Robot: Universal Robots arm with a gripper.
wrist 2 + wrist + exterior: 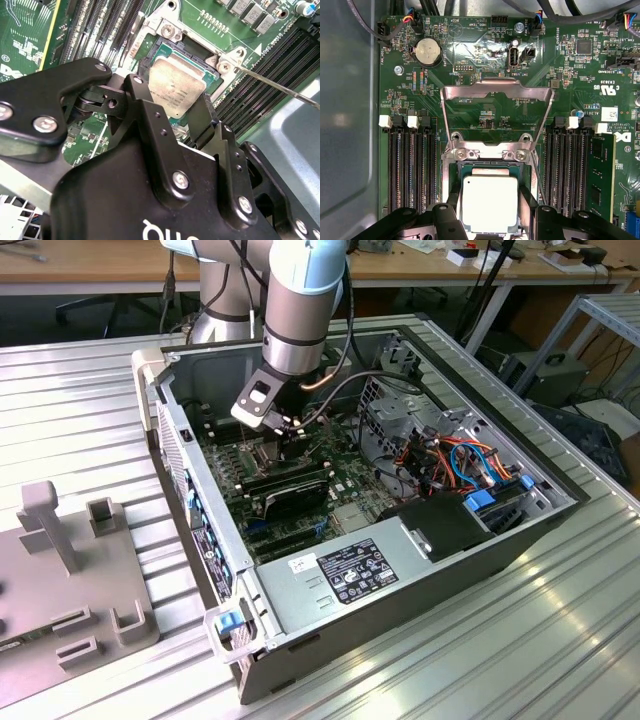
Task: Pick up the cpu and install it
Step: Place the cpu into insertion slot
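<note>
The cpu (490, 204), a small square chip with a dull silver top, sits low over the open socket (487, 154) on the green motherboard. In both wrist views my gripper (490, 200) straddles it, with a black finger (455, 197) against one side of the chip and the other finger against the opposite side. The same chip (177, 87) lies level with the socket walls between the fingers (145, 107). In the exterior view the gripper (290, 435) reaches down into the open computer case (150, 390).
The hinged metal socket frame (497, 90) stands flipped open beyond the socket, and its thin lever (280, 87) sticks out sideways. Black memory slots (412, 165) flank the socket. Cables (450, 455) and a power supply (350, 570) fill the case's near end. A grey fixture (70, 570) stands at the exterior view's left.
</note>
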